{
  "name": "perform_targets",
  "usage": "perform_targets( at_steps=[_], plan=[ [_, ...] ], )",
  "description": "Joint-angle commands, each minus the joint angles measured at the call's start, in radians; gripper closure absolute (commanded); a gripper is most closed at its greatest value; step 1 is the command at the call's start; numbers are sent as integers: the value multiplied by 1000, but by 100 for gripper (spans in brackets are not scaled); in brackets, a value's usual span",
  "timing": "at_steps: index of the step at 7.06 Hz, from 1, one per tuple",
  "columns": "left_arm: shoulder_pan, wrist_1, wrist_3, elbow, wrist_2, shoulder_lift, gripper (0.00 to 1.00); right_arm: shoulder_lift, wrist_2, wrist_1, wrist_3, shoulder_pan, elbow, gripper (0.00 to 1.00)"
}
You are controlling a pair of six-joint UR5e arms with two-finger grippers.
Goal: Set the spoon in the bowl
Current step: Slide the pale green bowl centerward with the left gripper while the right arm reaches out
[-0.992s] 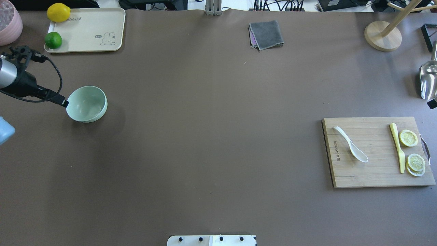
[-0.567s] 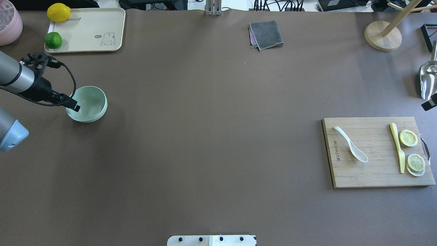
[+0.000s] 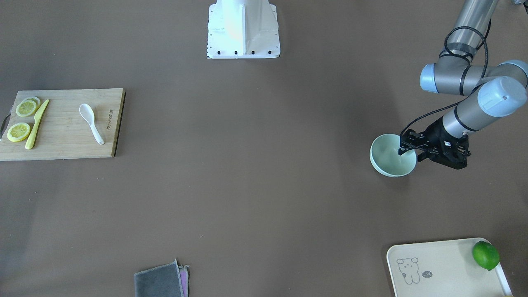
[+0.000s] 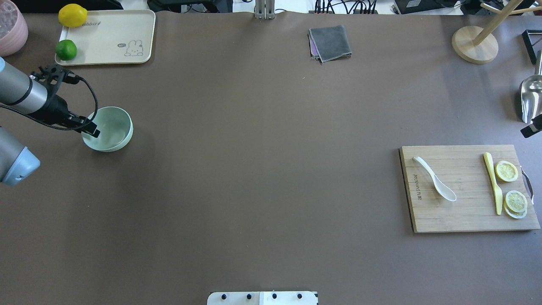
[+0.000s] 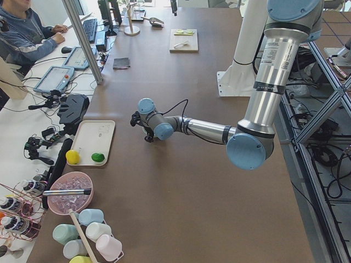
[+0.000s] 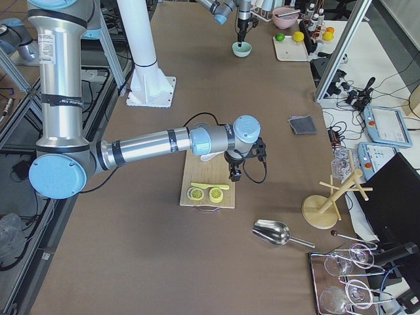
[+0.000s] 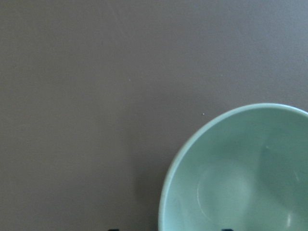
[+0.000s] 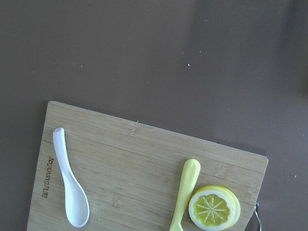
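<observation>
The pale mint-green bowl [image 4: 113, 127] stands empty at the table's left; it also shows in the front view [image 3: 385, 161] and the left wrist view [image 7: 240, 178]. My left gripper [image 4: 93, 131] is open at the bowl's left rim, one finger inside and one outside. The white soup spoon [image 4: 436, 184] lies on the wooden cutting board [image 4: 461, 216] at the right, seen too in the right wrist view [image 8: 70, 192]. My right gripper [image 6: 234, 172] hangs above the board's far side, apart from the spoon; I cannot tell whether it is open or shut.
A yellow plastic knife [image 4: 493, 182] and lemon slices [image 4: 507, 171] lie on the board's right part. A tray [image 4: 110, 38] with a lemon and a lime is behind the bowl. A grey cloth [image 4: 330, 42], a wooden stand [image 4: 474, 44] and a metal scoop [image 4: 531, 97] are at the back.
My left arm has swung right, carrying the gripper from just outside the bowl's left edge onto its rim. The spoon and bowl have not moved.
</observation>
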Motion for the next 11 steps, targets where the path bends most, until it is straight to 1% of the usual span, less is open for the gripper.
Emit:
perform_targets(
  at_steps=[1,2,3,4,5,6,7,8,9,10,11],
  plan=[
    [0,5,-7,-35,-7,-9,100,2,-2,1,12,-17,14,0],
    [0,8,-83,-61,1,-18,100,2,-1,3,14,-26,17,0],
    [2,8,-177,-111,3,-32,100,1,-4,65,90,-46,16,0],
    [26,14,-311,-159,1,-55,100,-1,-26,187,257,-107,11,0],
    [104,16,-468,-187,27,-101,100,-7,-69,314,422,-178,6,0],
    [180,18,-560,-214,109,-134,100,-9,-115,384,525,-241,5,1],
    [234,21,-614,-225,152,-165,100,-4,-126,417,570,-282,5,1],
    [311,72,-700,-227,209,-229,100,4,-167,418,577,-334,3,2],
    [387,235,-710,-247,299,-327,100,8,-197,443,577,-379,3,2],
    [463,317,-710,-271,375,-360,100,11,-214,449,577,-408,5,4],
    [529,318,-710,-268,438,-360,100,14,-247,451,577,-443,3,6]
  ],
)
